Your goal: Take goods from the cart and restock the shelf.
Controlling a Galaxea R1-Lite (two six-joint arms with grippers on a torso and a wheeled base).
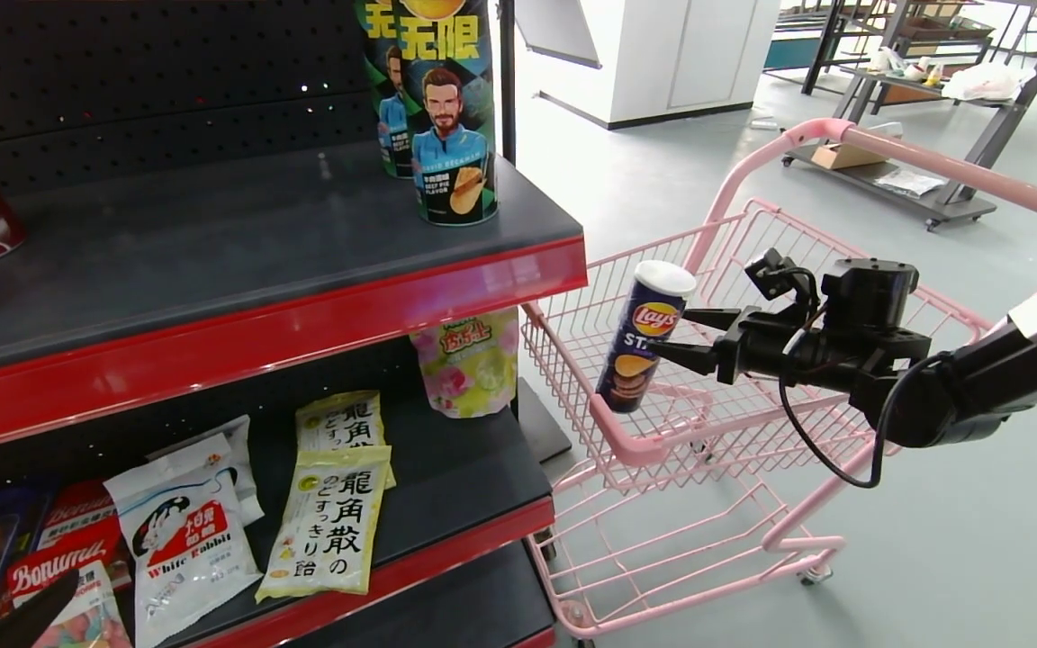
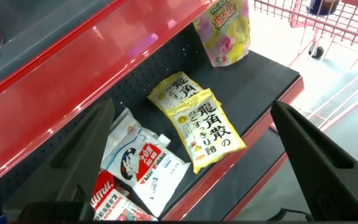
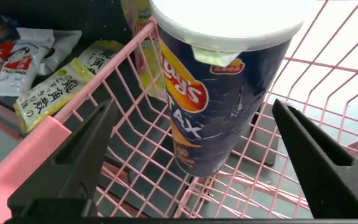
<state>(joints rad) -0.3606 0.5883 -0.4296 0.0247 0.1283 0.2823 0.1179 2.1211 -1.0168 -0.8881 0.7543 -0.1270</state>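
- Chips can (image 3: pixel 216 106) sits slightly tilted in the pink cart (image 1: pixel 613 432), just behind the front rim on the side facing the shelf.
- Right gripper (image 1: pixel 668 330) straddles the can at mid-height with its jaws spread wide. A gap shows on one side, so it is probably not clamped yet.
- Step in hand: picking the can out of the cart.
- Next move: close on the can, lift it clear of the rim, and swing to the top shelf (image 1: pixel 212 234). There is bare space there beside the two tall cans (image 1: pixel 451 135).
- Left gripper (image 2: pixel 192 106) hangs over the candy bags (image 2: pixel 207 127) on the lower shelf, jaws apart, holding nothing.
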